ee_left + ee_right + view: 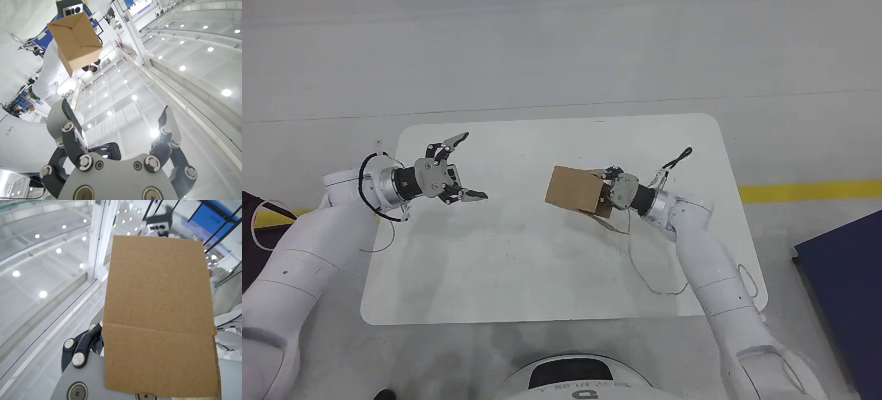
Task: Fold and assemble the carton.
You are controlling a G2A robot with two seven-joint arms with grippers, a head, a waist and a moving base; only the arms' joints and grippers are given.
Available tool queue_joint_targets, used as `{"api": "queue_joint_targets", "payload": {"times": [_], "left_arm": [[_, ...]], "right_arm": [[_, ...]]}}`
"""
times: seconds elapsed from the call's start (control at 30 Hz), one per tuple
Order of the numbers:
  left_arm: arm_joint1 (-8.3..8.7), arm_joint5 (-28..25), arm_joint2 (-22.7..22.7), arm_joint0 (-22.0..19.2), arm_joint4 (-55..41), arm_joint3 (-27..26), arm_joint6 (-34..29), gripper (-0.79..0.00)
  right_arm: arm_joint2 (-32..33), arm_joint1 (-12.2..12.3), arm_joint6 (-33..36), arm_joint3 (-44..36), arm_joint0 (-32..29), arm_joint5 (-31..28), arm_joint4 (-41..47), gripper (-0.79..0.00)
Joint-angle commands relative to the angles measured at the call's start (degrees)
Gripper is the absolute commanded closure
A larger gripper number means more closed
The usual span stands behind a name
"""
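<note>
In the top view the carton [575,187] sits just right of the frame's centre. It is a plain brown cardboard box over the white tabletop [542,285]. The right gripper [605,196] meets it from the right of the frame, and its jaws are pinched on the carton's right-hand edge. The carton is tilted, with one corner pointing toward the lower part of the frame.

In the right wrist view the carton [158,317] shows as a flat cardboard panel with one crease running across it. The panel stands directly over the gripper's grey body. One black finger link [90,335] pokes out beside the panel's edge (the rest of the jaws is hidden behind the cardboard).

The left gripper [473,166] is left of centre in the top view, well apart from the carton and aimed roughly toward it. Its jaws are spread wide with nothing between them. The left wrist view shows the same left gripper [115,106] with its two ribbed pads [72,115] far apart. Farther off in that view the carton [75,43] hangs in the air against the lit ceiling. Its open end is turned toward the camera, so the inner walls and the folded flaps at the closed end can be seen.

A thin cable [642,272] trails across the tabletop at the lower right, beside the right arm. A yellow stripe [812,189] crosses the floor at the right edge of the frame, and a dark blue surface [847,290] fills the lower right corner.
</note>
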Motion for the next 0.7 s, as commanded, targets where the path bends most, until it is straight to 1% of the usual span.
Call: {"api": "queue_joint_targets", "payload": {"times": [0.0, 0.07, 0.13, 0.2, 0.27, 0.4, 0.53, 0.57, 0.6, 0.63, 0.67], "left_arm": [[0.0, 0.0, 0.0, 0.0, 0.0, 0.0, 0.0, -0.785], [0.0, 0.0, 0.0, 0.0, 0.0, 0.0, 0.0, -0.785], [0.0, 0.0, 0.0, 0.0, 0.0, 0.0, 0.0, -0.785], [0.0, 0.0, 0.0, 0.0, 0.0, 0.0, 0.0, -0.785], [0.0, 0.0, 0.0, 0.0, 0.0, 0.0, 0.0, -0.785], [0.0, 0.0, 0.0, 0.0, 0.0, 0.0, 0.0, -0.785], [0.0, 0.0, 0.0, 0.0, 0.0, 0.0, 0.0, -0.785], [0.0, 0.0, 0.0, 0.0, 0.0, 0.0, 0.0, -0.785], [0.0, 0.0, 0.0, 0.0, 0.0, 0.0, 0.0, -0.785], [0.0, 0.0, 0.0, 0.0, 0.0, 0.0, 0.0, -0.785], [0.0, 0.0, 0.0, 0.0, 0.0, 0.0, 0.0, -0.785]], "right_arm": [[0.69, 0.61, -8.0, -2.69, 0.91, 6.93, -2.86, 0.0], [-1.13, 1.03, -14.56, -4.3, 1.84, 7.78, -5.18, 0.0], [-4.58, 1.57, -20.92, -5.25, 3.33, 7.78, -7.98, 0.0], [-9.03, 2.25, -25.27, -5.15, 5.09, 7.78, -10.31, 0.0], [-13.86, 3.13, -27.63, -4.65, 7.51, 7.78, -12.43, 0.0], [-24.52, 5.13, -28.96, -1.56, 13.12, 7.78, -14.56, 0.0], [-32.26, 6.54, -31.17, 1.31, 19.63, 7.78, -9.59, 0.0], [-33.89, 6.84, -31.83, 1.55, 21.11, 7.78, -7.77, -0.12], [-35.26, 7.16, -32.45, 1.44, 22.42, 7.78, -5.76, -0.376], [-36.48, 7.54, -32.82, 1.05, 23.45, 7.78, -3.63, -0.757], [-37.58, 8.02, -33.0, 0.43, 24.3, 7.78, -1.67, -0.785]]}}
